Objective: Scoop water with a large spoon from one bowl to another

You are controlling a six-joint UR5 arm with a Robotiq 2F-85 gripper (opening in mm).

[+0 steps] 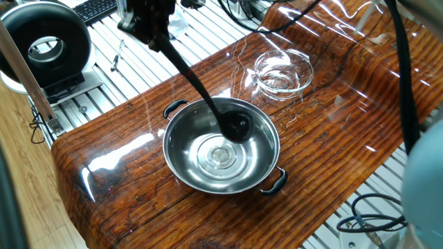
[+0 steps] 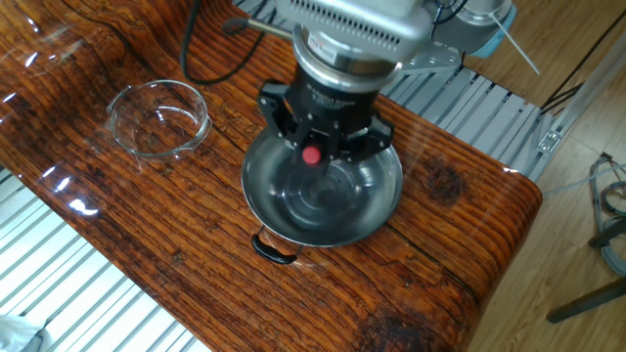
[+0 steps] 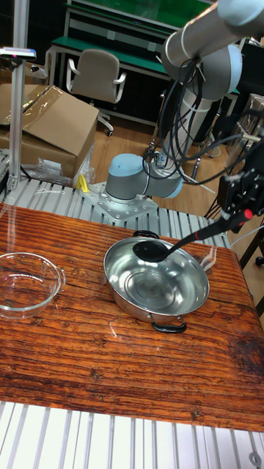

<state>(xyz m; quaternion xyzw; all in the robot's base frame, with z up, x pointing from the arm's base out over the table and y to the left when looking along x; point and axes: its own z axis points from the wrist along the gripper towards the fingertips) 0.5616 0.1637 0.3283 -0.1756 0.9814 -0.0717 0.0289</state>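
Note:
My gripper (image 1: 156,40) is shut on the top end of the large spoon's handle (image 1: 194,83), a black ladle slanting down to the right. Its scoop head (image 1: 237,126) hangs just above the water (image 1: 216,156), over the far side of the big steel bowl (image 1: 174,160). In the tall fixed view the head (image 3: 150,250) is level, at about rim height of the steel bowl (image 3: 129,302), with the gripper (image 3: 239,211) up at the right. The small glass bowl (image 1: 282,71) stands apart on the wooden table. From the other side, the gripper body (image 2: 328,117) hides the spoon.
Black cables (image 1: 291,31) hang from my arm above the wooden tabletop (image 1: 111,173). A black round device (image 1: 45,45) and a keyboard sit on the slatted metal bench beyond the table's left end. My arm's base (image 3: 136,183) stands behind the steel bowl.

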